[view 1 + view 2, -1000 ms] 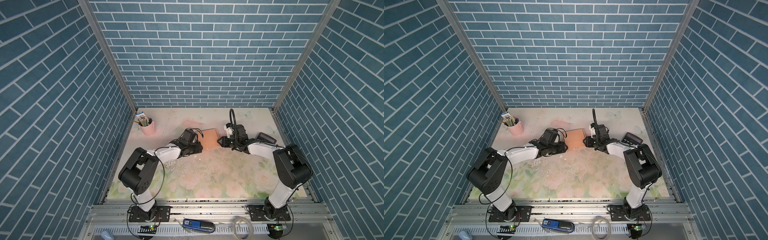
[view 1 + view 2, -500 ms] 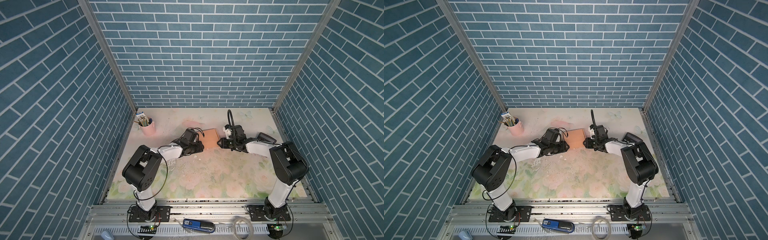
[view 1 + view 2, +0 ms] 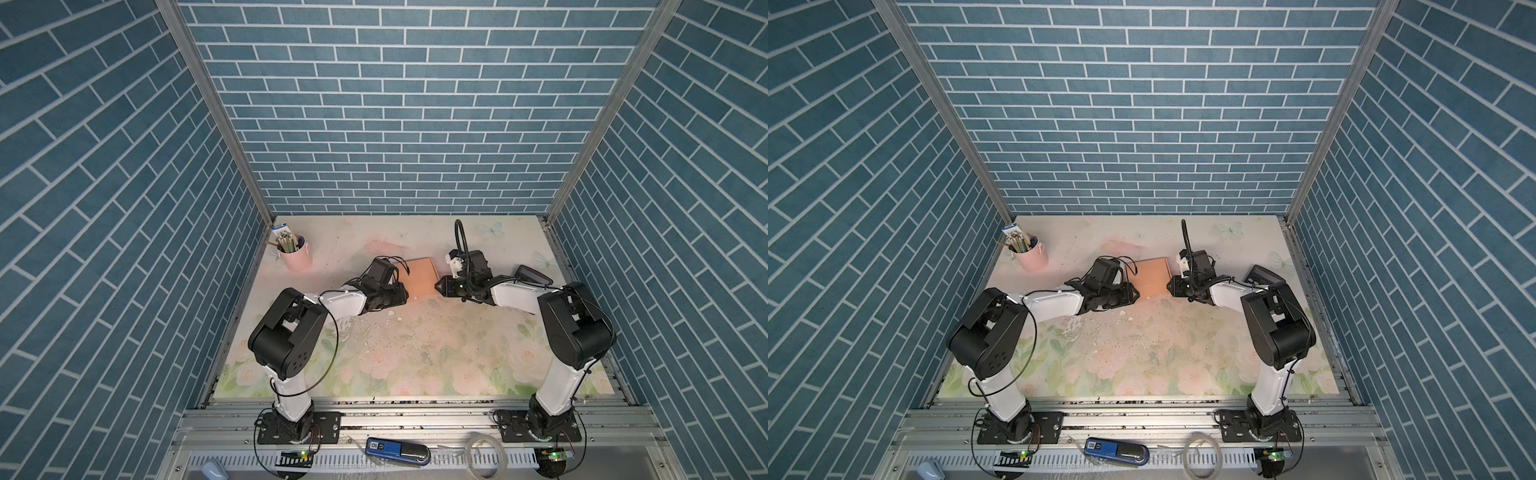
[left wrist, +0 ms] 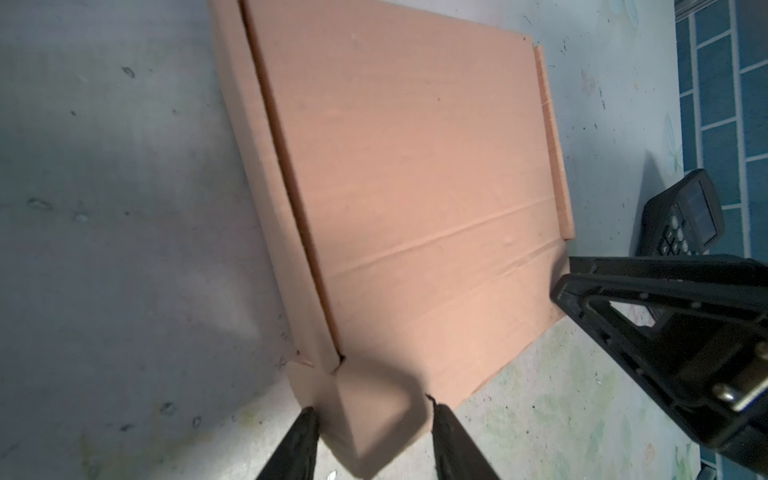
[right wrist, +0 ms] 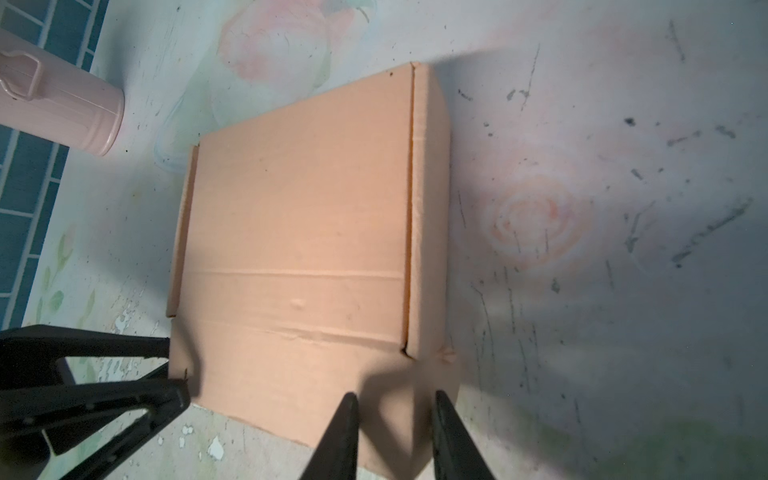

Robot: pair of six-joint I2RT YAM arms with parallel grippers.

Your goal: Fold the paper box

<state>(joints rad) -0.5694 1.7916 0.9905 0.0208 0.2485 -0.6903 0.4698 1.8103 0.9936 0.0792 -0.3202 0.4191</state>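
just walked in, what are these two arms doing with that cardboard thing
Both arms are working on the paper box, a tan cardboard mailer lying on the floral table, largely folded into a flat box shape. The left gripper straddles one near corner and the right gripper the other, jaws partly apart with cardboard between them. Whether they are pinching it is not clear. A pink pen cup stands at the back left, away from both.

A white tag on the blue device [image 3: 1116, 450] by the front rail is showing what looks like "50"; keys on the black keypad unit [image 4: 681, 216] are appearing too blurred to read.
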